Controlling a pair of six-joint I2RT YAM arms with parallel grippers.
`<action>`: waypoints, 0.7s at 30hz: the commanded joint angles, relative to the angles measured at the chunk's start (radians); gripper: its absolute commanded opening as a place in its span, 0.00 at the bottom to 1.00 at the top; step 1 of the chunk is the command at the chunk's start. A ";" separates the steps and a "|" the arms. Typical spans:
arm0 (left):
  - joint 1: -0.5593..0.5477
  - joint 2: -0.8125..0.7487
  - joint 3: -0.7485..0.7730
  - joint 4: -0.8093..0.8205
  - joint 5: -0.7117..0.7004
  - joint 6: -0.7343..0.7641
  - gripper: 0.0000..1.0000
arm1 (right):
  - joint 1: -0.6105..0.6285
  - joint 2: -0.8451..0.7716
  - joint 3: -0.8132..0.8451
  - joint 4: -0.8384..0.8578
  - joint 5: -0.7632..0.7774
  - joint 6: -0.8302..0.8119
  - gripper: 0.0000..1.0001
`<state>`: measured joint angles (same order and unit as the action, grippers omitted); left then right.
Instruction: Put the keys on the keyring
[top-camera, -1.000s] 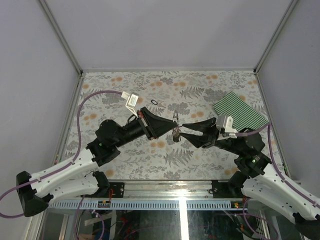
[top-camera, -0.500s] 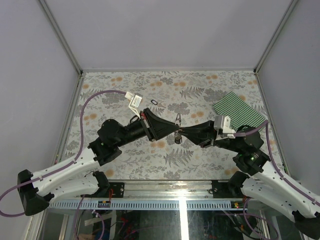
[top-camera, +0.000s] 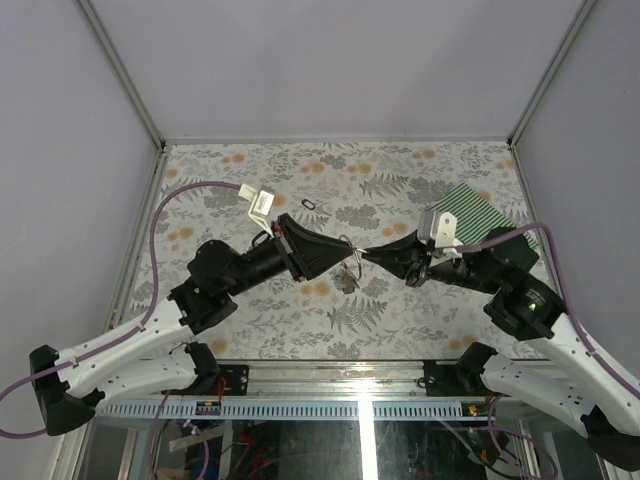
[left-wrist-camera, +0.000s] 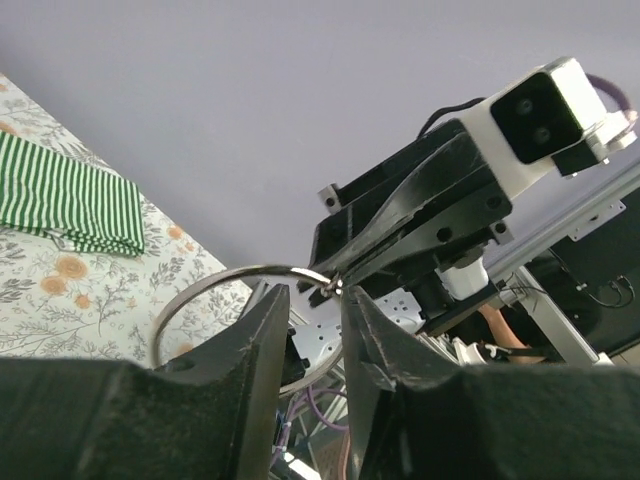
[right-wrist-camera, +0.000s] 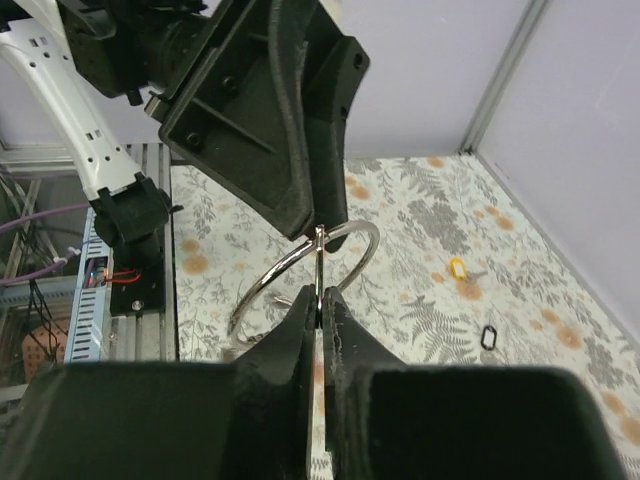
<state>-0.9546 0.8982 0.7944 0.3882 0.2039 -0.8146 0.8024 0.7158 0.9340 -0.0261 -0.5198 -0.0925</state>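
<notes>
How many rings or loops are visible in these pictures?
2. The silver keyring is in the air at mid-table, pinched by the right gripper. A small dark oval loop lies on the table farther back. More may hide under the arms.

Floral-patterned tabletop (top-camera: 400, 170) enclosed by plain pale grey walls (top-camera: 330, 60), metal corner posts (top-camera: 120, 72) seen upper left and right

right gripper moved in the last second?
Yes. In the top view the right gripper swung its wrist end toward the far edge. Its white camera block now overlaps the striped cloth at the near-left corner; before, it sat below it. Fingertips hardly shifted.
</notes>
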 joint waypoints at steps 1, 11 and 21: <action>0.002 -0.045 0.036 -0.071 -0.083 0.102 0.32 | 0.003 0.038 0.176 -0.303 0.103 -0.085 0.00; 0.003 -0.049 0.123 -0.345 -0.275 0.394 0.62 | 0.004 0.211 0.399 -0.679 0.286 -0.003 0.00; -0.046 -0.041 0.062 -0.271 -0.427 0.664 0.84 | 0.003 0.410 0.573 -0.919 0.473 0.173 0.00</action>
<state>-0.9722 0.8684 0.8936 0.0391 -0.1234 -0.3210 0.8028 1.0901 1.4258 -0.8574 -0.1448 -0.0143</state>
